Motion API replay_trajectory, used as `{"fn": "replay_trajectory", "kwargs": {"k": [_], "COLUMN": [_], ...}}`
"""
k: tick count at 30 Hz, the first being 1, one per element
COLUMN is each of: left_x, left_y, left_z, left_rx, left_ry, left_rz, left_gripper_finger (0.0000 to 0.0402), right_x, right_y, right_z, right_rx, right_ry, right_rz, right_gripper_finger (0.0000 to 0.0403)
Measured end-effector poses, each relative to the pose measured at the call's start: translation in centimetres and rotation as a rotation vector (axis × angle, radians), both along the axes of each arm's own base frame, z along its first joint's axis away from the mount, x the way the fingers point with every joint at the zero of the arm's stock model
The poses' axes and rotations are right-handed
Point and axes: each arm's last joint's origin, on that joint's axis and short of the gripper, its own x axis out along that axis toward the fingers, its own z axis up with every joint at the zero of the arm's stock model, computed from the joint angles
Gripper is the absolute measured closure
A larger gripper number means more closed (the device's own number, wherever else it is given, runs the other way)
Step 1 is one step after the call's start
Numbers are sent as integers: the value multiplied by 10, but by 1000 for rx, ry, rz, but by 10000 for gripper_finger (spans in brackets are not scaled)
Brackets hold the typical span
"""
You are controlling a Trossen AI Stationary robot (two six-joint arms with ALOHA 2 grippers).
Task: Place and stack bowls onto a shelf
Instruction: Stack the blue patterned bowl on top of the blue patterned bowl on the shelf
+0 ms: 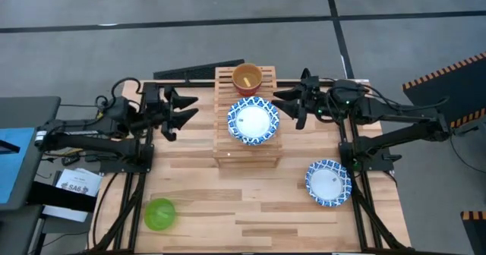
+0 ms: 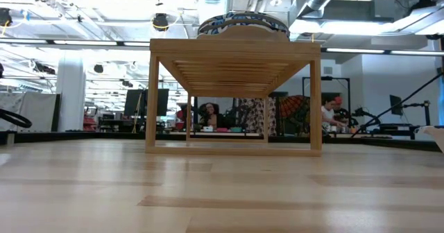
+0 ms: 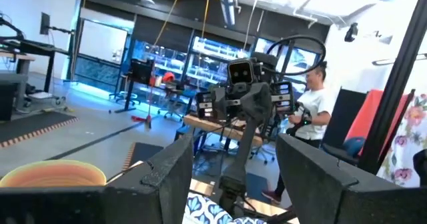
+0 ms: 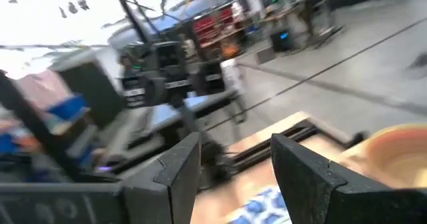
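Note:
The light wooden shelf [image 1: 247, 150] stands mid-table. On its slats rest a white bowl with a blue patterned rim [image 1: 253, 121] and, at the far end, an orange bowl [image 1: 247, 77]. A second blue-rimmed bowl [image 1: 329, 182] sits on the table to the right, and a green bowl [image 1: 159, 214] sits near left. My left gripper [image 1: 188, 108] hovers open just left of the shelf. My right gripper [image 1: 279, 103] hovers open just right of it. The two face each other across the bowl. The low view shows the shelf [image 2: 234, 53] with the blue-rimmed bowl [image 2: 243, 23] on top.
The left wrist view shows the orange bowl [image 3: 53, 173], the blue-rimmed bowl's edge [image 3: 210, 209], the right arm [image 3: 247, 97] and a person [image 3: 313, 104] in the room behind. Bare tabletop [image 1: 250, 202] lies between the green bowl and the right-hand bowl.

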Motion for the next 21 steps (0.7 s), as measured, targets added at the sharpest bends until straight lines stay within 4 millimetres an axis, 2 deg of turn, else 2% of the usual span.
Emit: {"fn": "replay_trajectory", "kwargs": {"k": [3, 5, 8, 12, 14, 17, 21], "left_x": [-2, -3, -3, -1, -1, -1, -1], "left_y": [0, 0, 0, 0, 0, 0, 0], "left_z": [1, 0, -2, -6, -7, -7, -7], "left_rx": [-1, -9, -34, -56, -61, -63, -63], "left_ry": [-2, 7, 24, 61, 67, 68, 68], "left_rz": [0, -4, -11, -17, -18, -19, -19], "left_gripper_finger": [203, 203, 203, 203, 203, 203, 203], "right_x": [1, 0, -3, -17, -25, -37, -50], "right_y": [5, 12, 31, 66, 86, 112, 132], "right_z": [-2, -9, -27, -57, -72, -92, -133], "right_rx": [93, 178, 339, 542, 594, 570, 563], "right_ry": [8, 82, 283, 650, 829, 1036, 1252], "right_rz": [117, 223, 348, 402, 377, 259, 40], "right_gripper_finger": [196, 196, 196, 196, 196, 196, 196]}}
